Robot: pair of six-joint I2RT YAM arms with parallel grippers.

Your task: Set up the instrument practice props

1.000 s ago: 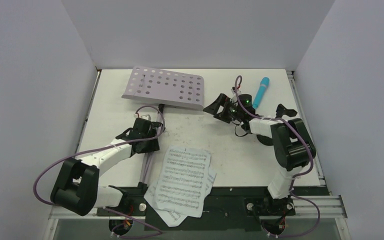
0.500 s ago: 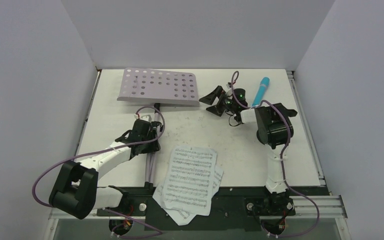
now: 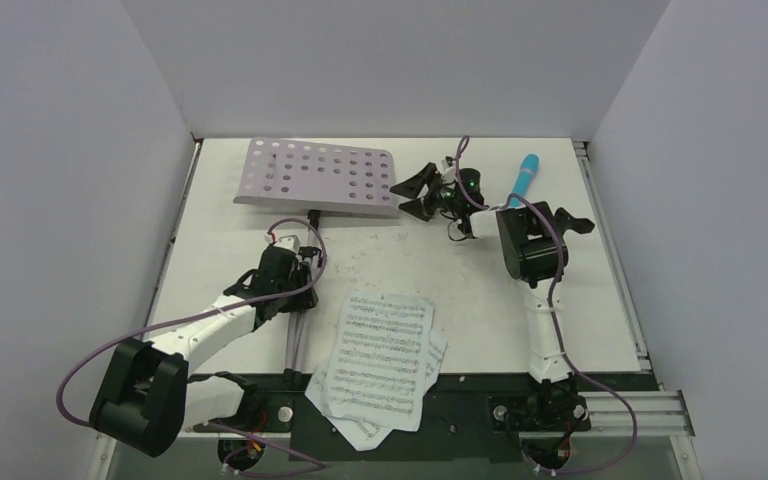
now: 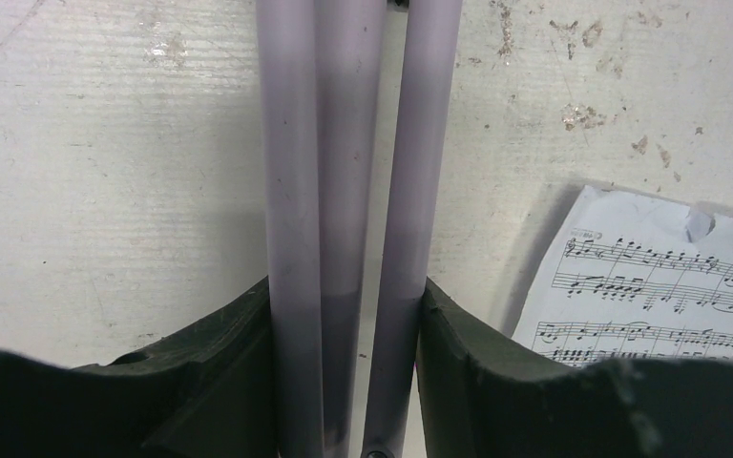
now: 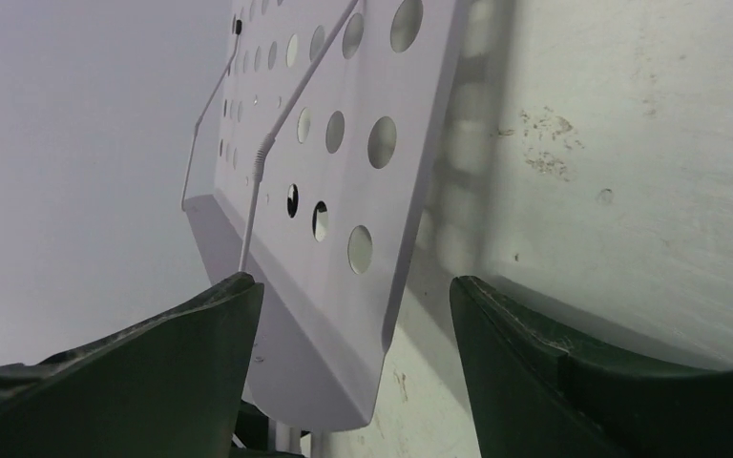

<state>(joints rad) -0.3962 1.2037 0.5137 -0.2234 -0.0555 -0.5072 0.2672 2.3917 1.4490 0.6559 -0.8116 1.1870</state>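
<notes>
Left wrist view: left gripper (image 4: 346, 320) fingers clamp the folded tube legs of the lilac metal tripod music stand (image 4: 291, 143). Right gripper (image 5: 348, 305) gapes wide around its perforated desk's corner, touching neither side. White sheet-music pages (image 3: 380, 350) lie beside the legs; the turquoise-blue toy microphone (image 3: 523, 180) lies far right.

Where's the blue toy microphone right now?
In the top view, the turquoise toy microphone lies on the table's far right side, beside the right arm, right of the lilac music stand.

Lilac music stand (image 3: 317, 178) (perforated) — turquoise microphone (image 3: 523, 180), white pages (image 3: 380, 350).
</notes>
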